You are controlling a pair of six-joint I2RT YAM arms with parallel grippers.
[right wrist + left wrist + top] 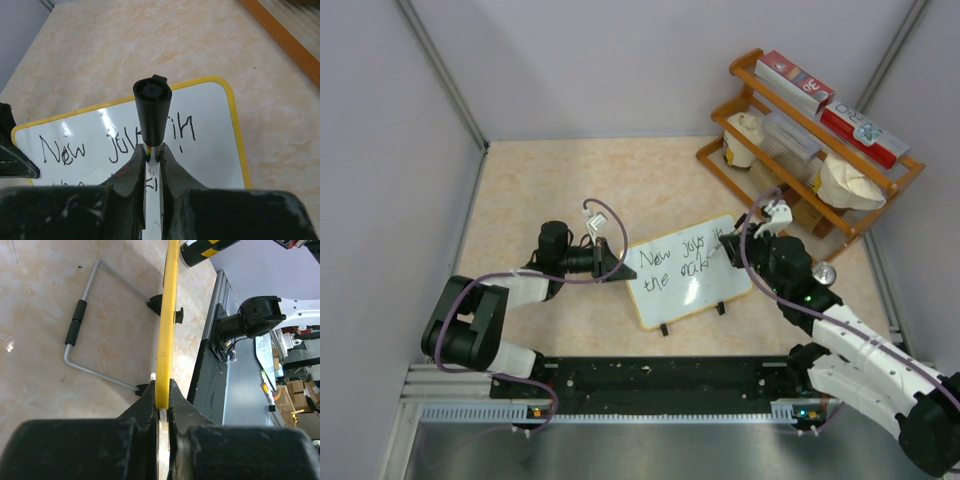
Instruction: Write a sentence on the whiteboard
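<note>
A two-tier orange wooden rack [745,68] stands at the far right. Its upper tier carries two red-and-white boxes [795,80], and its lower tier holds cream tubs [745,138] and a clear tub [790,140]. The board [688,270] sits at the table's centre, propped on a slant, with its writing face toward the arms. It stands on two black feet [664,329] and a bent wire stand [75,327] with black sleeves. Its surface is glossy white inside a thin yellow frame with rounded corners and carries black handwriting beginning "New". The left gripper [162,390] is clamped narrowly on the frame at the board's left edge. The right gripper [152,152] is closed on a marker [152,107], whose round black end points at the camera, over the board's right half. Whether the tip touches the surface cannot be told. The board's far right corner lies near the rack's base. The beige marbled table [540,180] is open to the far left, bounded by grey walls [390,150].
</note>
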